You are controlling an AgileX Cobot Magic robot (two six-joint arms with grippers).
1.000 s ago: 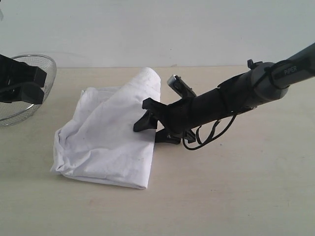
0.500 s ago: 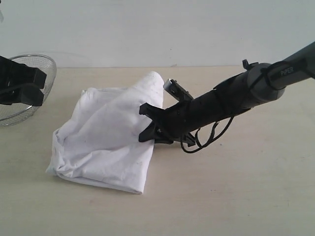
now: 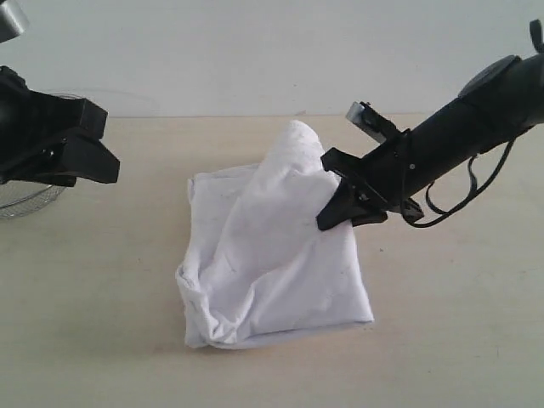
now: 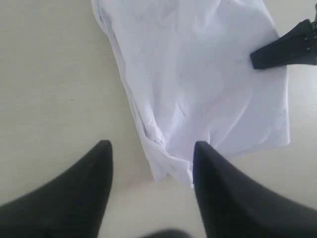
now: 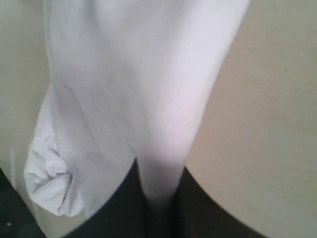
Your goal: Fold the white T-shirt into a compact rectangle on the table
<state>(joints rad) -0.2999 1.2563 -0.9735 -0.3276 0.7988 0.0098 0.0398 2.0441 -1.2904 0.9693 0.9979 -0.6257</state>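
Wire mesh of a round metal basket [image 3: 21,202] shows at the far left edge, mostly hidden behind the left gripper [image 3: 104,146], a blocky matte-black piece whose jaws stand apart with nothing between them. It hangs off to the side of the cloth, not touching it. Under everything runs the surface [image 3: 442,323], flat and pale beige with a faint wood grain. In the middle of it lies the white T-shirt [image 3: 272,255], soft cotton folded over into a rough, lumpy rectangle. Its near left corner is bunched into rounded wrinkles, and its near right corner lies flatter and sharper. Long creases run up across it toward the far right part, where the fabric is drawn up into a smooth tented peak. There the right gripper [image 3: 333,208], black and tapered on a dark tubular arm [image 3: 459,132], has its jaws closed tight on a fold of the shirt. The right wrist view shows the cloth pinched between two dark fingers [image 5: 116,210].
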